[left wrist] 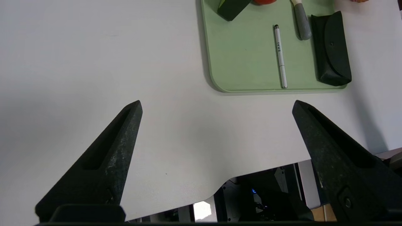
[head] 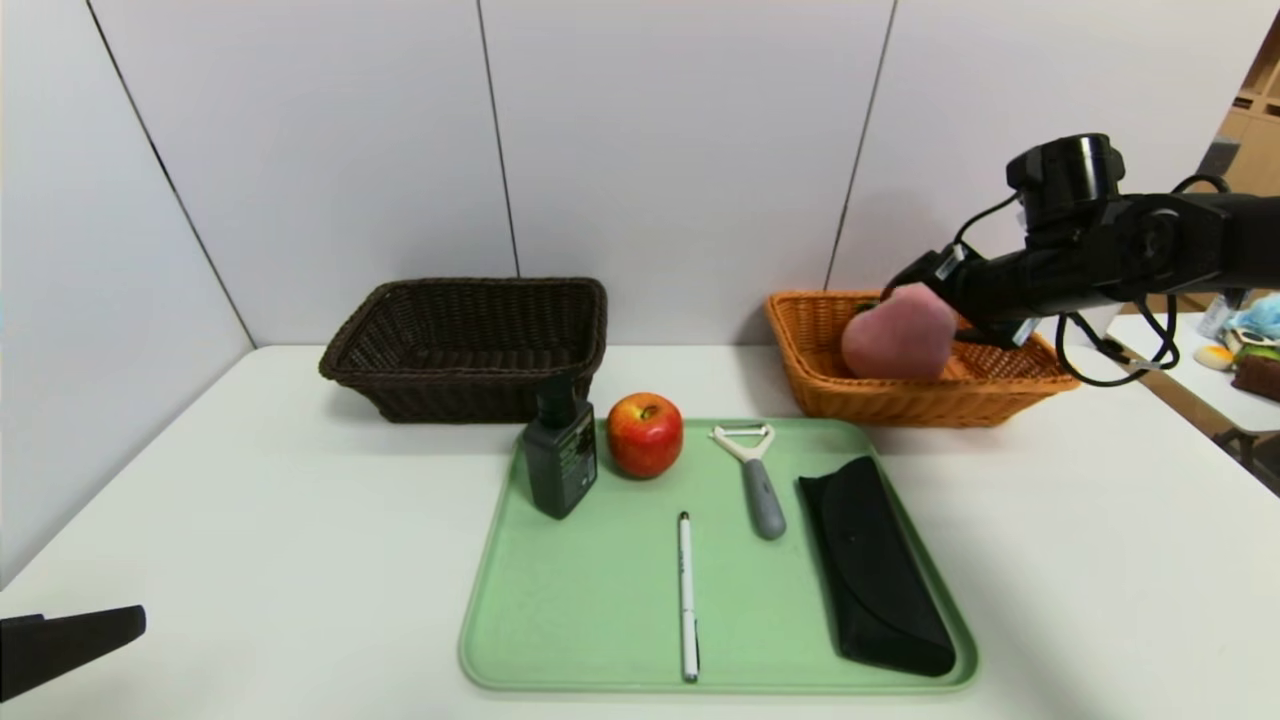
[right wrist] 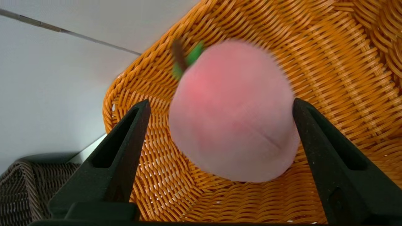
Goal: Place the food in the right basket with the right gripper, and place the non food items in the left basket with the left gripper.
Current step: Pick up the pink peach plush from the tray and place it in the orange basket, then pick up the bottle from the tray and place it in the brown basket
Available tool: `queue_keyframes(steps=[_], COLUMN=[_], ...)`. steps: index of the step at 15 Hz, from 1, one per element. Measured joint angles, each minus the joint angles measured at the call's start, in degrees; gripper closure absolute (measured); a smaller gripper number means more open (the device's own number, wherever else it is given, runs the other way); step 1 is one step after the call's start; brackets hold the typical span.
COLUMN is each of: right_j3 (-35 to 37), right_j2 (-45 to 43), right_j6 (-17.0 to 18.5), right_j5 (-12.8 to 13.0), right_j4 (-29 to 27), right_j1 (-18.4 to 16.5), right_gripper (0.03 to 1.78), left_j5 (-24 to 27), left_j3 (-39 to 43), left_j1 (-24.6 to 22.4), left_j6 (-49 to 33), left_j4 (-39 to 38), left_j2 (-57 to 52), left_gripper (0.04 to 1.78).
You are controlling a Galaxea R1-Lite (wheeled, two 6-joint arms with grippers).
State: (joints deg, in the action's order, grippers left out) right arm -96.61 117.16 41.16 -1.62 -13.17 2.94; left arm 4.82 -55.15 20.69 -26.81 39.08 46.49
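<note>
**Right wrist view: peach loose between spread fingers over the orange basket**

In the right wrist view, you had the right gripper (right wrist: 220, 106) spread wide above the orange-tan basket (right wrist: 329, 62), and the plush peach (right wrist: 232, 116) sat blurred between the fingers (right wrist: 122, 147) with a gap on one side, so nothing was clamped. Its green leaf (right wrist: 194, 53) pointed away from the gripper, toward the basket's far rim. Beyond the gripper's side, a corner of the dark brown basket (right wrist: 19, 182) showed.

From the head view, your right arm reached in over that basket (head: 900, 400), with the peach (head: 898, 335) just beneath the gripper (head: 915, 275) and inside the rim.

Your left gripper (left wrist: 216, 105) hung parked with its fingers fully apart over bare table (left wrist: 94, 62). Ahead of it lay the green tray (left wrist: 238, 62) carrying the pen (left wrist: 279, 53), the peeler (left wrist: 302, 18) and the glasses case (left wrist: 333, 50); the pump bottle (head: 560, 455) and the apple (head: 645, 433) stood farther along the tray.
</note>
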Motion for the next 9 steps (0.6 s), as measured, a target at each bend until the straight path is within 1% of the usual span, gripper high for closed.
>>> queue_keyframes(steps=[5, 7, 8, 9], right_j3=[0.0, -0.5, -0.9, -1.2], right_j2=[-1.6, -4.2, -5.7, -7.6], right_j6=[-0.1, -0.3, -0.5, -1.3], right_j5=[0.1, 0.1, 0.3, 1.1], right_j4=[0.0, -0.1, -0.3, -0.2], right_j1=[-0.1, 0.3, 0.7, 1.4], right_gripper=[0.18, 0.16, 0.16, 0.15], left_j5=[0.1, 2.2, 3.0, 3.2], left_j3=[0.3, 2.8, 5.4, 8.9], left_j1=[0.1, 0.2, 0.2, 0.2], left_j6=[0.0, 0.4, 0.9, 2.1], left_j4=[-1.5, -6.1, -9.6, -13.8], left_j2=[0.0, 0.1, 0.2, 0.6], left_gripper=[0.13, 0.13, 0.13, 0.13])
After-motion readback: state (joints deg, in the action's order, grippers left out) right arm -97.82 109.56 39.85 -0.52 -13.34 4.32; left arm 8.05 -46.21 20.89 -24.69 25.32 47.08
